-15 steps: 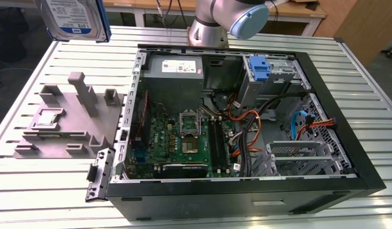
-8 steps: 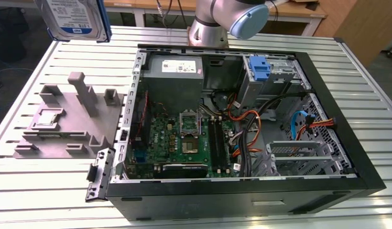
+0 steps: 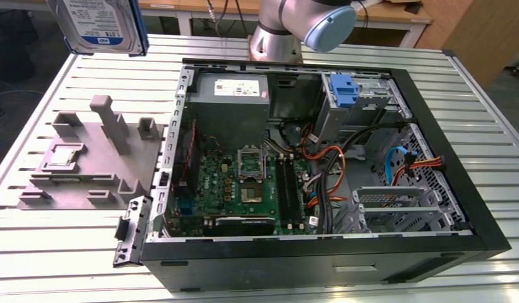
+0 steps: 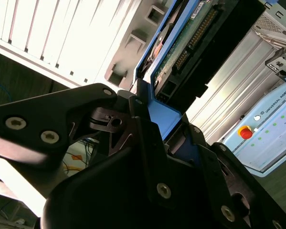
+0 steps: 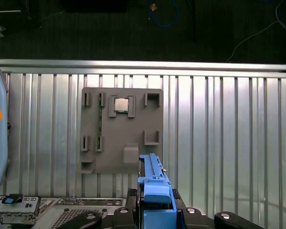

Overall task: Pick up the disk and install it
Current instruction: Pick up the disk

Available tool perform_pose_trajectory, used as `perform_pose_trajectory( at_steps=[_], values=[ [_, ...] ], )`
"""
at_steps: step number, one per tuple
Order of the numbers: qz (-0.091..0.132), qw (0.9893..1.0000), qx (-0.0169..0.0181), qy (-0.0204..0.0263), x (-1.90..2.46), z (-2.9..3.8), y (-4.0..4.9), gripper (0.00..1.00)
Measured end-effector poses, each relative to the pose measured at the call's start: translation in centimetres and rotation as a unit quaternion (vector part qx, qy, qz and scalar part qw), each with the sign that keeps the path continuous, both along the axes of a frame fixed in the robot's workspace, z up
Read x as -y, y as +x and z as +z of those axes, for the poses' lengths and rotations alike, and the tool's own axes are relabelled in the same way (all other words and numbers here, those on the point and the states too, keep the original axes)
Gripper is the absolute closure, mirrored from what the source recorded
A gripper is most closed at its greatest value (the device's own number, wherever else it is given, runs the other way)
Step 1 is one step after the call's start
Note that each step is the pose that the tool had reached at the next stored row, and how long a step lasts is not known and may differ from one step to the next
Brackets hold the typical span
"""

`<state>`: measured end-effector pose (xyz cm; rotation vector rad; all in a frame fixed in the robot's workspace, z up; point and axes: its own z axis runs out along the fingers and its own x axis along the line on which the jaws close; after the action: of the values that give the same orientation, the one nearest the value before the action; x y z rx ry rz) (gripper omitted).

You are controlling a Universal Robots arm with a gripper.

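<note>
gripper (image 5: 155, 202): closed on the blue frame of the disk (image 3: 100, 24), as seen in both wrist views. disk: held upright in the air above the edge of the grey tray (image 3: 87, 158). small chip (image 5: 122, 106): seated in the tray. slatted table (image 3: 57, 252): under the tray. open computer case (image 3: 327, 164): beside the tray, toward the exterior view's right.

disk (image 3: 98, 22): white-and-blue label, blue frame
pincer (image 4: 150, 119): black
table (image 3: 49, 252): silver, ribbed stripes
fixture (image 3: 83, 164): plain grey
chip (image 5: 121, 106): silver
computer case (image 3: 327, 271): black
motherboard (image 3: 234, 186): green
cables (image 3: 397, 161): orange and blue, three o'clock of motherboard
</note>
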<state>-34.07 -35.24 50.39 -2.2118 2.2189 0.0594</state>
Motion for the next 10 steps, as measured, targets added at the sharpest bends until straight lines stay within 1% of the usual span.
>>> perform_pose_trajectory(
  at_steps=[8,10],
  values=[
    [0.000,1.0000,0.0000,0.0000,0.00,0.00,0.86,0.63],
    [0.000,1.0000,0.0000,0.0001,-0.01,-0.01,0.91,0.63]
  ],
)
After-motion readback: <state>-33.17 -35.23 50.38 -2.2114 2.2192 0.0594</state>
